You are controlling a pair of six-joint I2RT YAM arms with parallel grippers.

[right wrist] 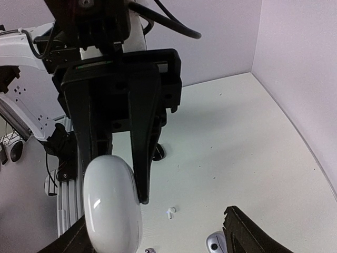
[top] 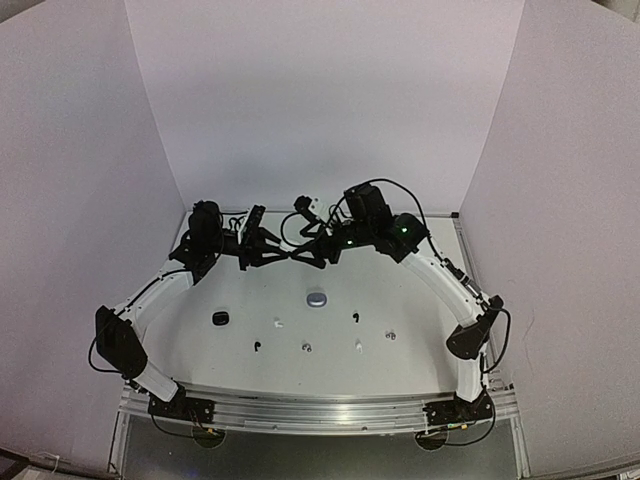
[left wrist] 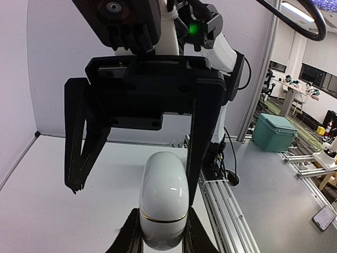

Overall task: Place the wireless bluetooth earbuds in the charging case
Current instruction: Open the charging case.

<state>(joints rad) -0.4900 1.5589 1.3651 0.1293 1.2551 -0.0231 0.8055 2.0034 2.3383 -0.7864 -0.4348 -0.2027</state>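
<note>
My left gripper [left wrist: 163, 240] is shut on a white pebble-shaped charging case [left wrist: 163, 195], closed, and holds it in the air over the back of the table. My right gripper [right wrist: 158, 237] is open, facing it, its fingers [left wrist: 202, 142] astride the case, and one touches the case's side. In the top view the two grippers meet at the back middle, left [top: 280, 248] and right [top: 303, 250]. Loose earbuds lie on the table: white [top: 277, 323], black [top: 354, 317], black [top: 257, 346], greyish [top: 307, 348], white [top: 358, 346], greyish [top: 390, 335]. One white bud [right wrist: 169, 212] shows in the right wrist view.
A grey case [top: 318, 298] lies mid-table and also shows in the right wrist view [right wrist: 216, 243]. A black case [top: 220, 318] lies to its left. White walls close in the table's back and sides. A metal rail [top: 320, 410] runs along the near edge.
</note>
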